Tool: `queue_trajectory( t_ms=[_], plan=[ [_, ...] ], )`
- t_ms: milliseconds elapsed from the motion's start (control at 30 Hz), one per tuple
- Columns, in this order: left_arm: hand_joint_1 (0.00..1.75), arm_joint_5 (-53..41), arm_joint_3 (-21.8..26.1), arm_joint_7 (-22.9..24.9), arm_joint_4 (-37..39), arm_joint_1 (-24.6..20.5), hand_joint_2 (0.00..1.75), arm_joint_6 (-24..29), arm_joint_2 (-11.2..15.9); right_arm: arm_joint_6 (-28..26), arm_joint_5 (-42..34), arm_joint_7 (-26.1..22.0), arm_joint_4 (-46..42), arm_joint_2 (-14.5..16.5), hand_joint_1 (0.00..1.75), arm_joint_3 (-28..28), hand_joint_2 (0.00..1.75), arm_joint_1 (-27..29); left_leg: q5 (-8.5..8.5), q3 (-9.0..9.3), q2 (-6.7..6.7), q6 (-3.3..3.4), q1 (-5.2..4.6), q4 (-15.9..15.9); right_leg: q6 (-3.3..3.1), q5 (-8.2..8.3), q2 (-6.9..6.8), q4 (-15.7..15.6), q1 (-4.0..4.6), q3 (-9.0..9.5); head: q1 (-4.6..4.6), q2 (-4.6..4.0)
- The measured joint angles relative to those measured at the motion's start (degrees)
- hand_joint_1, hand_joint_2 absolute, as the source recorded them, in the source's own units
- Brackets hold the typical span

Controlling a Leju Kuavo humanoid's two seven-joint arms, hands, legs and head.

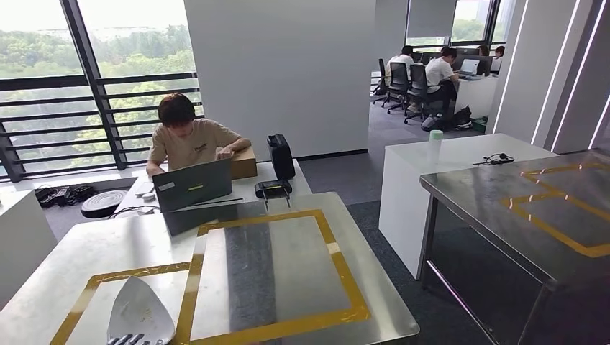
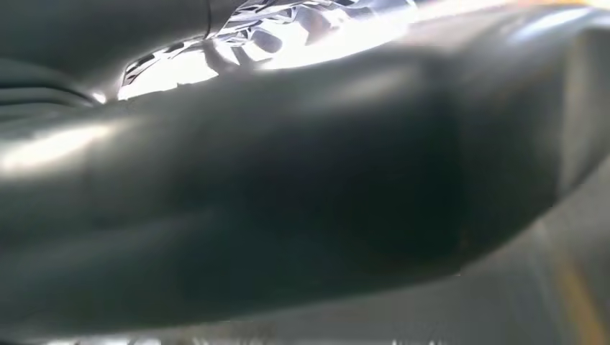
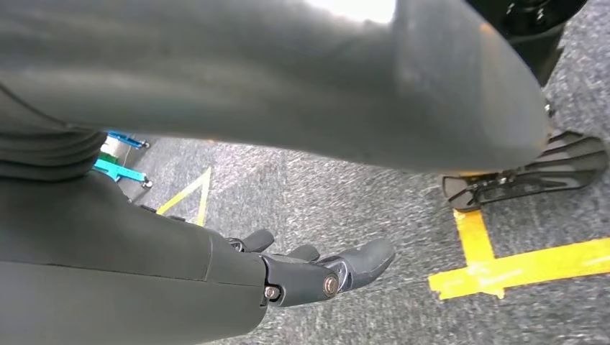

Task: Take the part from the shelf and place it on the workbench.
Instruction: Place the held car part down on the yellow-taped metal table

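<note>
The left hand (image 1: 129,339) is gripping the silver teardrop-shaped metal part (image 1: 140,313) from below, holding it over the desk (image 1: 86,248) beside the yellow tape frame (image 1: 338,277). The right hand (image 3: 316,269) is hanging empty, fingers apart, above the carpet (image 3: 360,194).

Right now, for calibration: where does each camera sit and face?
Head view: high on body, facing forward-down at workbench; left hand gripping part at bottom edge.
Left wrist view: behind left hand, close against its dark cover; shiny part beyond.
Right wrist view: hanging arm, facing carpet; right hand empty.
Shared: head and left wrist views both show the part.
</note>
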Motion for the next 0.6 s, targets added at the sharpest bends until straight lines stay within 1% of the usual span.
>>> queue_trajectory(
  t_ms=[33, 67, 100, 133, 167, 200, 233, 267, 300, 333, 367, 400, 433, 467, 500, 533, 567, 600],
  plan=[
    [0.0, 0.02, 0.01, 0.07, -0.03, 0.1, 0.0, 0.03, 0.1, -0.01, 0.0, 0.02, 0.0, 0.0, 0.0, 0.0, 0.0, -0.03, 1.17, 2.08, 0.07, 0.32, -0.27, -3.6, 0.16, 0.47, -0.01, -0.06, 0.13, -0.33, 0.02, 0.01],
    [0.0, 0.04, 0.01, 0.12, -0.05, 0.15, 0.0, 0.06, 0.2, -0.01, 0.0, 0.02, 0.0, -0.02, 0.0, 0.0, 0.0, -0.05, 2.0, 3.47, 0.1, 0.51, -0.56, -6.37, 0.4, 0.94, -0.03, -0.14, 0.16, -0.53, 0.02, 0.01],
    [0.0, 0.07, 0.02, 0.2, -0.07, 0.17, 0.0, 0.09, 0.33, -0.01, 0.01, 0.02, 0.0, -0.04, 0.0, 0.0, 0.0, -0.06, 2.36, 4.11, 0.13, 0.62, -0.85, -7.97, 0.72, 1.43, -0.06, -0.25, 0.09, -0.64, 0.03, 0.0],
    [0.0, 0.08, 0.04, 0.28, -0.08, 0.22, 0.0, 0.12, 0.42, -0.01, 0.01, 0.02, 0.0, -0.07, 0.0, 0.0, 0.0, -0.06, 2.73, 3.93, 0.15, 0.62, -1.09, -8.2, 1.1, 1.93, -0.09, -0.49, 0.01, -0.64, 0.04, 0.0],
    [0.0, 0.1, 0.05, 0.34, -0.07, 0.25, 0.0, 0.12, 0.48, -0.01, 0.03, 0.02, 0.0, -0.1, 0.0, 0.0, 0.0, -0.05, 3.25, 3.53, 0.11, 0.87, -1.15, -8.5, 1.5, 2.42, -0.11, -0.73, -0.04, -0.67, 0.03, -0.01],
    [0.0, 0.13, 0.06, 0.43, -0.07, 0.24, 0.0, 0.12, 0.52, -0.01, 0.09, 0.01, 0.0, -0.15, 0.0, 0.01, 0.0, -0.04, 3.81, 3.24, 0.22, 1.2, -1.09, -8.79, 1.85, 2.49, -0.11, -0.75, -0.13, -0.81, 0.03, -0.01],
    [0.0, 0.16, 0.07, 0.47, -0.08, 0.24, 0.0, 0.11, 0.53, -0.01, 0.16, 0.01, 0.0, -0.19, 0.0, 0.01, 0.0, -0.02, 4.53, 2.88, 0.3, 1.63, -0.96, -9.06, 2.19, 1.53, -0.11, -0.22, -0.16, -1.19, 0.06, 0.0],
    [0.0, 0.2, 0.07, 0.5, -0.08, 0.25, 0.0, 0.1, 0.52, 0.06, 0.24, -0.01, 0.01, -0.22, 0.0, 0.02, 0.0, 0.0, 5.32, 2.38, 0.38, 2.0, -0.79, -9.32, 2.48, -0.48, -0.11, 1.31, -0.2, -1.88, 0.09, -0.01],
    [0.0, 0.23, 0.07, 0.52, -0.09, 0.29, 0.0, 0.09, 0.52, 0.18, 0.31, -0.05, 0.01, -0.26, 0.0, 0.02, 0.0, 0.0, 6.1, 1.72, 0.47, 2.27, -0.72, -9.39, 2.71, -3.42, -0.12, 4.11, -0.34, -2.8, 0.11, -0.01],
    [0.0, 0.25, 0.08, 0.52, -0.09, 0.4, 0.0, 0.08, 0.53, 0.31, 0.33, -0.1, 0.02, -0.28, 0.0, 0.02, 0.0, -0.01, 6.8, 0.93, 0.46, 2.46, -0.71, -9.39, 2.94, -6.41, -0.15, 7.64, -0.4, -3.8, 0.17, 0.0],
    [0.0, 0.25, 0.08, 0.52, -0.08, 0.56, 0.0, 0.08, 0.53, 0.44, 0.35, -0.16, 0.02, -0.31, 0.0, 0.02, 0.0, -0.03, 7.5, 0.03, 0.48, 2.48, -0.72, -9.32, 3.14, -8.49, -0.15, 11.24, -0.47, -4.54, 0.17, -0.01],
    [0.0, 0.25, 0.09, 0.52, -0.08, 0.78, 0.0, 0.05, 0.54, 0.5, 0.35, -0.25, 0.02, -0.35, 0.0, 0.02, 0.0, -0.04, 8.18, -0.94, 0.5, 2.43, -0.7, -9.22, 3.31, -9.27, -0.16, 13.9, -0.53, -4.67, 0.19, -0.01],
    [0.0, 0.25, 0.09, 0.52, -0.07, 0.99, 0.0, 0.02, 0.54, 0.51, 0.35, -0.3, 0.02, -0.41, 0.0, 0.02, 0.0, -0.05, 8.79, -1.88, 0.52, 2.32, -0.67, -9.09, 3.42, -8.81, -0.17, 14.85, -0.56, -3.99, 0.21, -0.01],
    [0.0, 0.25, 0.09, 0.51, -0.07, 1.2, 0.0, 0.0, 0.55, 0.5, 0.36, -0.36, 0.02, -0.49, 0.0, 0.02, 0.0, -0.05, 9.36, -2.82, 0.53, 2.14, -0.6, -8.89, 3.48, -7.56, -0.19, 13.79, -0.58, -2.3, 0.21, -0.01],
    [0.0, 0.25, 0.09, 0.51, -0.07, 1.37, 0.0, -0.03, 0.58, 0.5, 0.37, -0.44, 0.02, -0.56, 0.0, 0.02, 0.0, -0.06, 9.86, -3.68, 0.54, 1.9, -0.52, -8.62, 3.5, -6.32, -0.22, 10.82, -0.62, 0.41, 0.22, -0.01],
    [0.0, 0.25, 0.1, 0.5, -0.09, 1.49, 0.0, -0.04, 0.67, 0.5, 0.39, -0.49, 0.02, -0.63, 0.0, 0.02, 0.0, -0.12, 10.28, -4.45, 0.55, 1.6, -0.5, -8.33, 3.43, -6.12, -0.25, 6.74, -0.6, 3.49, 0.25, -0.01],
    [0.0, 0.25, 0.13, 0.5, -0.12, 1.56, 0.0, -0.03, 0.78, 0.5, 0.4, -0.57, 0.02, -0.67, 0.0, 0.02, 0.0, -0.17, 10.66, -4.96, 0.56, 1.26, -0.49, -8.08, 3.1, -6.22, -0.21, 3.32, -0.48, 5.93, 0.22, 0.0],
    [0.0, 0.25, 0.15, 0.47, -0.15, 1.56, 0.0, -0.03, 0.87, 0.5, 0.41, -0.62, 0.02, -0.69, 0.0, 0.02, 0.0, -0.21, 10.99, -5.23, 0.59, 0.89, -0.49, -7.89, 2.69, -6.72, -0.18, 0.81, -0.38, 7.51, 0.2, 0.0]
  ],
)
